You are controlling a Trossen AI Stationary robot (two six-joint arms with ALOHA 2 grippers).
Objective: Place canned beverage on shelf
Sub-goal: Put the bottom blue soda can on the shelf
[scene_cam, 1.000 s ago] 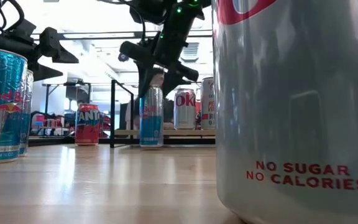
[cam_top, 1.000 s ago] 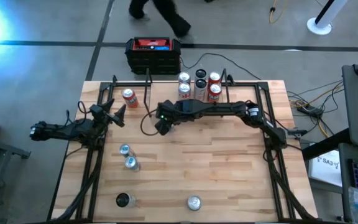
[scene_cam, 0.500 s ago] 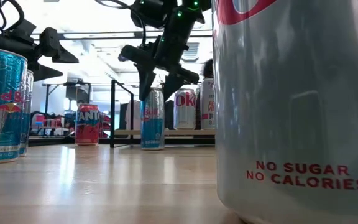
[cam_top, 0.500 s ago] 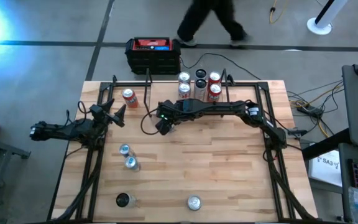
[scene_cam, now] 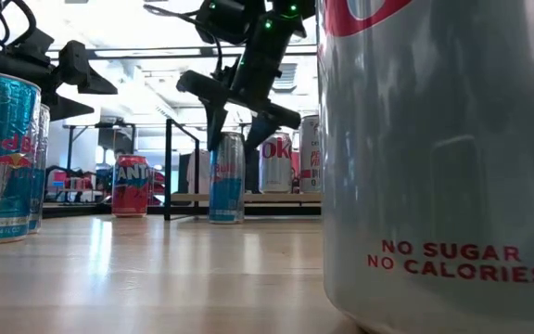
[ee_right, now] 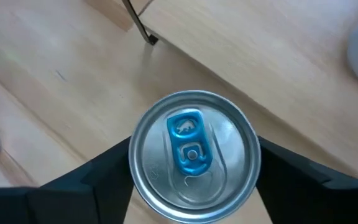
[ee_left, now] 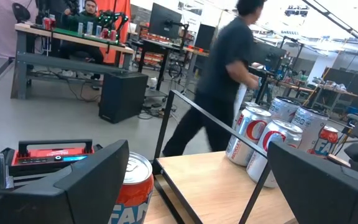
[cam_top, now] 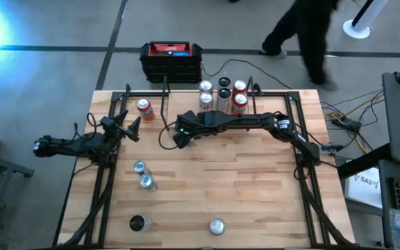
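Note:
A blue canned beverage [scene_cam: 227,181] stands upright on its base on the table, just in front of the shelf's left end. Its silver top with a blue tab [ee_right: 193,152] fills the right wrist view. My right gripper [scene_cam: 236,139] hangs over it, slanting down, open, with one finger on either side of the can's top. The shelf [scene_cam: 281,198], a low light board on thin black posts [ee_right: 138,25], stands at the table's far side and carries several cans [cam_top: 221,96]. My left gripper [cam_top: 132,127] waits open at the table's left, near an orange can [ee_left: 132,186].
Two blue cans [cam_top: 143,175] stand at the near left. A dark can [cam_top: 137,223] and a silver can [cam_top: 217,226] stand by the near edge; the silver one fills the low view's right. A black box with a red top [cam_top: 171,59] and a walking person [cam_top: 304,31] are beyond the far edge.
My right gripper has opened: its fingers have spread apart from the blue can's top, and the gripper has rolled slightly. It has let go of the can, which stays upright where it was. The person behind the table has walked toward the right.

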